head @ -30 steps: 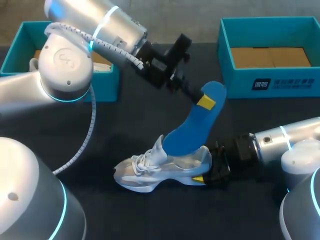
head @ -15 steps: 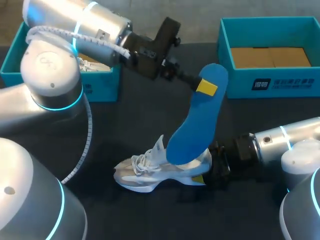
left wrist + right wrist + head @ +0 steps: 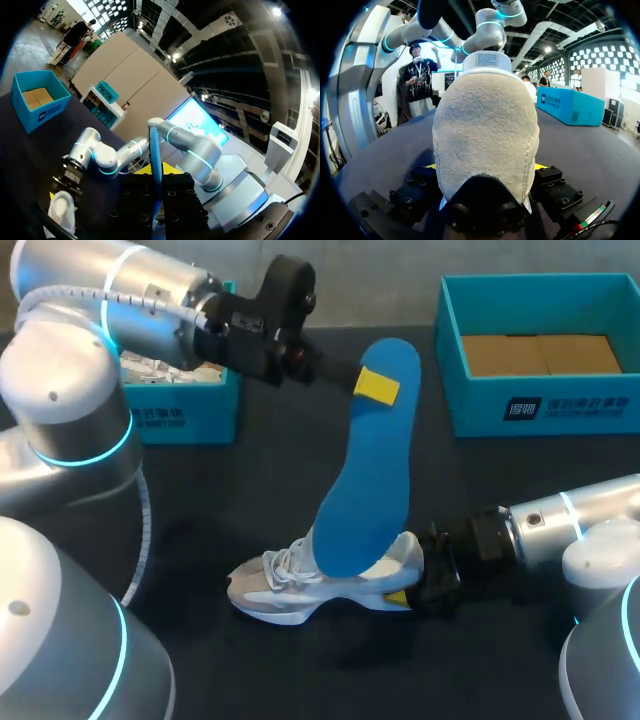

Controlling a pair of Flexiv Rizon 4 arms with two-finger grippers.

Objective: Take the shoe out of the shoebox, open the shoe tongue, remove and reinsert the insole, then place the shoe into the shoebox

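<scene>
A white and grey shoe (image 3: 315,585) lies on the dark table, toe to the left. My right gripper (image 3: 412,590) holds its heel; in the right wrist view the heel (image 3: 485,135) fills the space between the fingers of that gripper (image 3: 485,167). A blue insole (image 3: 368,470) stands nearly upright, its lower end in the air above the shoe. My left gripper (image 3: 375,385) is shut on the insole's upper end. In the left wrist view the insole (image 3: 155,155) shows edge-on between the fingers of the left gripper (image 3: 156,172), with the shoe (image 3: 62,212) below.
A teal shoebox (image 3: 605,400) with a brown cardboard floor stands at the back right, also seen as box (image 3: 40,100) and box (image 3: 570,105). A second teal box (image 3: 185,415) at the back left holds another white shoe. Bare table lies between them.
My left gripper has swung left and back with the insole, tipping it more upright and lifting it higher above the shoe. The right gripper and shoe have stayed put.
</scene>
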